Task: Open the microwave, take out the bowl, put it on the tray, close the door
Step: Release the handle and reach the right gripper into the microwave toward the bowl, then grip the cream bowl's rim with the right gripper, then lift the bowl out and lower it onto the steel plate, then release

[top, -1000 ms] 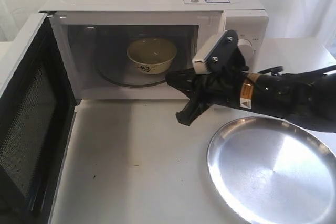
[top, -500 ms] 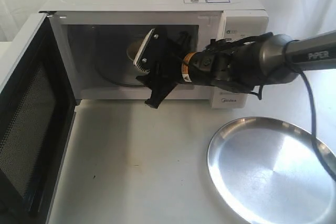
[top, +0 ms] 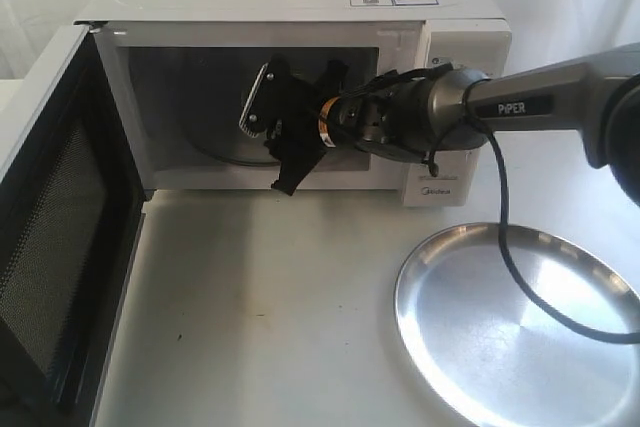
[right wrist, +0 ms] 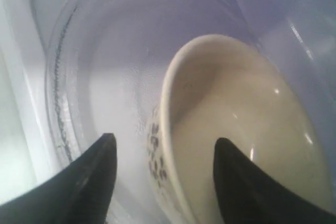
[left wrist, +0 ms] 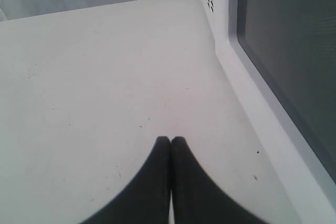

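Note:
The white microwave [top: 300, 7] stands open, its door [top: 50, 217] swung out to the left with the black mesh face showing. My right gripper [top: 305, 127] reaches into the cavity and hides the bowl in the exterior view. In the right wrist view the cream bowl [right wrist: 241, 119] sits on the glass turntable [right wrist: 105, 66]. My right gripper [right wrist: 165, 140] is open astride its rim, one finger inside and one outside. The steel tray [top: 520, 327] lies at the front right. My left gripper [left wrist: 170, 139] is shut on nothing, high over the table beside the door's dark window [left wrist: 294, 51].
The open door [top: 50, 217] walls off the left side of the white table [top: 260, 297]. The right arm's cable [top: 505, 237] hangs over the tray's rim. The microwave's control panel [top: 440, 187] sits just behind the right arm.
My right arm has swung left from in front of the control panel and pushed into the cavity, so its open fingers now straddle the bowl's rim. The bowl, the tray and the door have not moved.

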Controlling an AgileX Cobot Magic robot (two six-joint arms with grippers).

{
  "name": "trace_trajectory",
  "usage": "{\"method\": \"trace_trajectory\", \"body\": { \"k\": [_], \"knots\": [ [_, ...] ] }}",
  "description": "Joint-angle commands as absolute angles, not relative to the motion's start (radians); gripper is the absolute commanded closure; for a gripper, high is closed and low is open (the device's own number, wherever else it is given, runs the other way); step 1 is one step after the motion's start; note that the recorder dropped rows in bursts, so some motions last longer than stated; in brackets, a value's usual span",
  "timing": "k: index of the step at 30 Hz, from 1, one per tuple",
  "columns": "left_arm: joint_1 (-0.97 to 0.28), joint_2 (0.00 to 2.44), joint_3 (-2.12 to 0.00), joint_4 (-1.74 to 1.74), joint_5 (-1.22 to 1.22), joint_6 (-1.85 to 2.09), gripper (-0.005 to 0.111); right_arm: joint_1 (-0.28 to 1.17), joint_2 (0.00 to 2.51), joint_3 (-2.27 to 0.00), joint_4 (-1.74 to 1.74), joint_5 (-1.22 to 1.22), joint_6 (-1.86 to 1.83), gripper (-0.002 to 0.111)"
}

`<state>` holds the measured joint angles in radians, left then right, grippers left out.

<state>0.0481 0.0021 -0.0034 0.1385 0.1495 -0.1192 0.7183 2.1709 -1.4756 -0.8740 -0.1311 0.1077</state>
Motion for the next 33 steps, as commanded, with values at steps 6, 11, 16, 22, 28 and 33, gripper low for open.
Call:
{"method": "trace_trajectory", "body": {
  "k": [6, 11, 16, 22, 28, 33],
  "knots": [
    [0.047, 0.000, 0.000, 0.135, 0.149, -0.125, 0.107, 0.717, 2.171, -1.493, -0.880, -0.115, 0.116, 0.108],
    [0.047, 0.000, 0.000, 0.135, 0.149, -0.125, 0.107, 0.737, 2.164, -1.487, -0.880, -0.132, 0.189, 0.108],
    [0.047, 0.000, 0.000, 0.135, 0.149, -0.125, 0.107, 0.812, 2.073, -1.429, -0.868, -0.101, 0.216, 0.108],
    [0.047, 0.000, 0.000, 0.135, 0.149, -0.125, 0.107, 0.926, 1.830, -1.263, -0.757, 0.252, 0.460, 0.108],
    [0.047, 0.000, 0.000, 0.135, 0.149, -0.125, 0.107, 1.014, 1.562, -0.999, -0.671, 0.536, 0.593, 0.108],
    [0.047, 0.000, 0.000, 0.135, 0.149, -0.125, 0.107, 1.016, 1.435, -0.810, -0.678, 0.606, 0.712, 0.108]
  ]
}}
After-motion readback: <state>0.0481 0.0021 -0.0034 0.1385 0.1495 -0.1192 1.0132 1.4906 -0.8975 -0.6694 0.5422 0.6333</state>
